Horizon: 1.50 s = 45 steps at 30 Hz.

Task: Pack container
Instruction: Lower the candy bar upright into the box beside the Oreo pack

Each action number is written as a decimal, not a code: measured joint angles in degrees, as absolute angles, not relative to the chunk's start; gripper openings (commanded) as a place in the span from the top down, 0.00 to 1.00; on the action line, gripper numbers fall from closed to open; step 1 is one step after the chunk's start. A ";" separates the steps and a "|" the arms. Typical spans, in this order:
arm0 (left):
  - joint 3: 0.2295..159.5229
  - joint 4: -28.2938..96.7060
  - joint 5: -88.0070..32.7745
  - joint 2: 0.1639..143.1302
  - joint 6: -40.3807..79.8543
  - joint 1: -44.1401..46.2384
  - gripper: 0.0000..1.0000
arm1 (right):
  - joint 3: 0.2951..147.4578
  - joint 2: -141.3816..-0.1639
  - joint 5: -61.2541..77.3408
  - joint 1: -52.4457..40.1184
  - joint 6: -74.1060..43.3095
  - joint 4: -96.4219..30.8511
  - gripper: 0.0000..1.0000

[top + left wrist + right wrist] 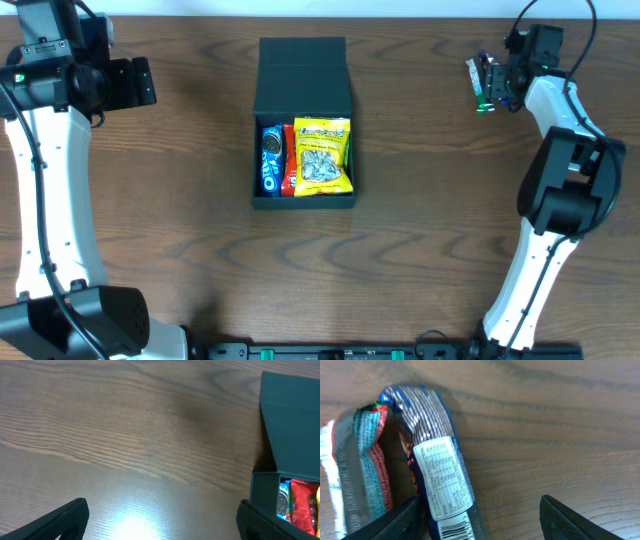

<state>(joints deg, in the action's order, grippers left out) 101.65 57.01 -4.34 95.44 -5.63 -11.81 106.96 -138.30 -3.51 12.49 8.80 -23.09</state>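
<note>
A dark brown wood-grain surface (430, 230) is seen filling the overhead view, bordered along its far edge by a pale strip (400, 6), and a bright glare (131, 522) is reflected on it in the left wrist view.

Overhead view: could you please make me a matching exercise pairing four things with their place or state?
Things:
1 yellow packet
2 blue packet
3 lid
4 right gripper

Places or states:
A folded back behind the box
B in the box, left edge
C open, by a loose packet
D in the box, right side

Pairs: 1-D, 2-B, 3-A, 4-C
</note>
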 measured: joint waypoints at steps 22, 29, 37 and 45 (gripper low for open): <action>101.65 57.01 -4.34 95.44 -5.34 -11.81 0.05 | 107.55 -138.65 -0.62 12.47 4.36 -27.97 0.77; 101.65 56.99 -4.34 95.44 -5.34 -11.79 0.05 | 110.13 -138.63 2.61 12.47 1.45 -32.97 0.87; 101.65 56.99 -4.32 95.44 -5.39 -11.81 0.05 | 117.10 -132.11 6.87 8.97 0.43 -40.25 0.90; 101.65 56.99 -4.32 95.44 -5.41 -11.81 0.05 | 120.40 -115.09 10.20 -7.35 -5.28 -48.25 0.99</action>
